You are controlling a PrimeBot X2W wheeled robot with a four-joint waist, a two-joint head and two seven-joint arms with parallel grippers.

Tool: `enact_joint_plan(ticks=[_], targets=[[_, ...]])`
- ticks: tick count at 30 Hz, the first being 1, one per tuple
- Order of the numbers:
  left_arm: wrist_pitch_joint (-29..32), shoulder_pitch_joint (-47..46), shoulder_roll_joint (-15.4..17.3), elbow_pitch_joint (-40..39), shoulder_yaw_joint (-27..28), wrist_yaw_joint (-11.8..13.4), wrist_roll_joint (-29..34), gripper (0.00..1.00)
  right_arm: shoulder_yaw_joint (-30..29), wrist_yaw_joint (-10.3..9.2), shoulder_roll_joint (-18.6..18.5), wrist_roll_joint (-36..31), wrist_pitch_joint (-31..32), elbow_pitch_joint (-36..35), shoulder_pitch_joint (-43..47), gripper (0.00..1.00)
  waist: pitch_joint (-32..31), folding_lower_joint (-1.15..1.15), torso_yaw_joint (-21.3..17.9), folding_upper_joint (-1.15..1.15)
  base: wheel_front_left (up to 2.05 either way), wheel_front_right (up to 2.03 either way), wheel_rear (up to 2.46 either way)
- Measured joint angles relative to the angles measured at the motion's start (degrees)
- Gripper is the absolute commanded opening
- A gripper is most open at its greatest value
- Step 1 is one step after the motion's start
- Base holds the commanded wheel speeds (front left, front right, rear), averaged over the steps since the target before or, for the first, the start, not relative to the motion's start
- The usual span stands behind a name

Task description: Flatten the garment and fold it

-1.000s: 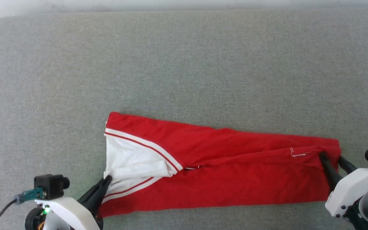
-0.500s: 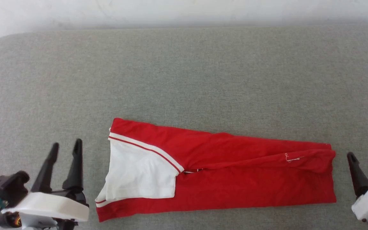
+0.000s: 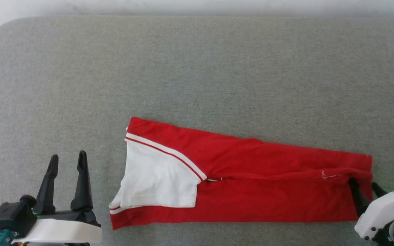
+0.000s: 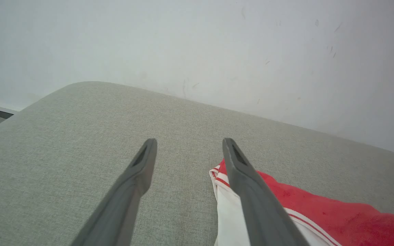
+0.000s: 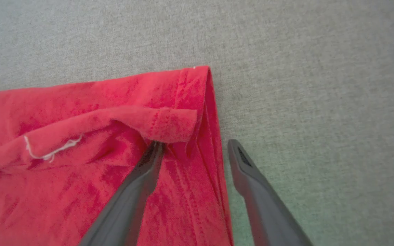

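Head view: the garment (image 3: 268, 194) lies on the grey pad (image 3: 197, 68) as a long red strip, folded lengthwise. Its white sleeve (image 3: 159, 177) with striped trim is at the left end. The left gripper (image 3: 67, 155) stands wide, apart from it. The right gripper (image 3: 363, 183), also wide, straddles the right hem. One finger's tip is hidden under a fold, and the frame cuts off the gripper body.

One garment (image 3: 268, 194), one cushion (image 3: 197, 68), one left end effector (image 3: 67, 155), one right end effector (image 3: 363, 182).
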Motion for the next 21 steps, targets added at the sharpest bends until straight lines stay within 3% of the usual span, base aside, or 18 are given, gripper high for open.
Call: enact_joint_plan(ticks=[4,5,6,7,16,21], targets=[[0.0,0.0,-0.6,0.8,0.0,-1.1,0.7,1.00,-0.4,0.00,-0.2,0.1,1.5,3.4,-1.7,1.00,0.5,-0.01,0.9,0.00,0.00,0.00,0.00],[0.0,0.0,-0.7,1.0,0.0,-1.4,1.0,1.00,-0.6,0.01,-0.3,0.5,2.4,4.0,-2.0,0.90,0.6,-0.01,1.1,0.00,0.00,0.00,0.00],[0.0,0.0,-0.8,1.2,-0.1,-1.6,1.0,1.00,-0.9,0.08,-0.5,1.1,3.1,4.6,-2.4,0.38,0.6,-0.01,1.2,0.00,0.00,0.00,0.00],[0.0,-0.1,-0.8,1.5,-0.2,-1.6,1.1,1.00,-1.2,0.08,-0.6,1.5,3.7,5.0,-2.9,0.00,0.6,-0.01,1.4,0.00,0.00,0.00,0.00],[0.0,-0.1,-1.0,2.3,-0.4,-1.8,1.5,1.00,-3.6,0.14,0.4,0.6,4.0,6.1,-5.2,0.00,-0.6,0.00,1.0,0.00,0.00,0.00,0.00],[0.0,0.0,-1.4,3.0,-0.8,-1.7,2.2,1.00,-9.9,0.09,0.5,-3.0,4.2,4.5,-6.0,0.00,-1.9,0.00,0.1,0.00,0.00,0.00,0.00]])
